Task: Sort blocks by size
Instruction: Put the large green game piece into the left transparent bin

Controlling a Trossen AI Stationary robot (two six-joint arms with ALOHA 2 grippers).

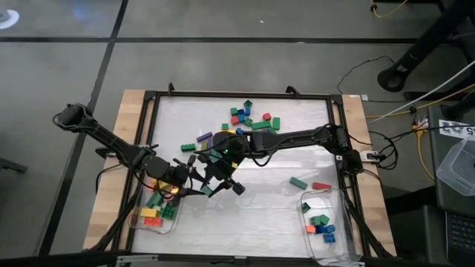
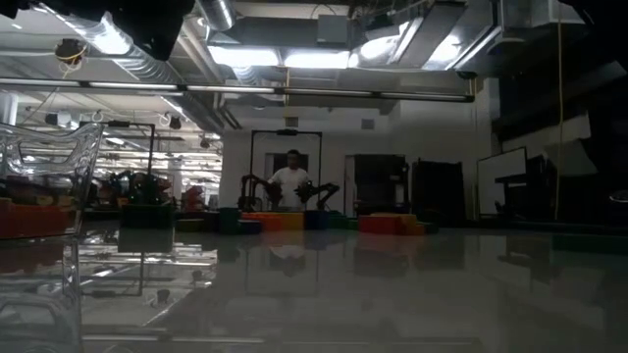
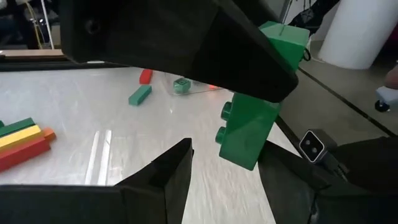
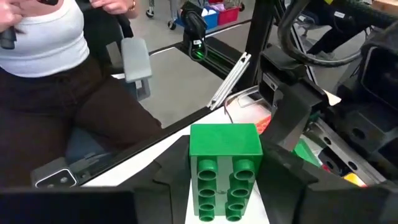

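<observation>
Sorting partway | right gripper (image 4: pixel 227 186) pinches a long green block (image 4: pixel 225 168) mid-table beside spread left gripper (image 3: pixel 227 165) | both tubs (image 1: pixel 338 245) partly filled | far cluster (image 1: pixel 249 119) unsorted

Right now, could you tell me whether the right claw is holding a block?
Yes: the right claw is shut on a green block.
</observation>
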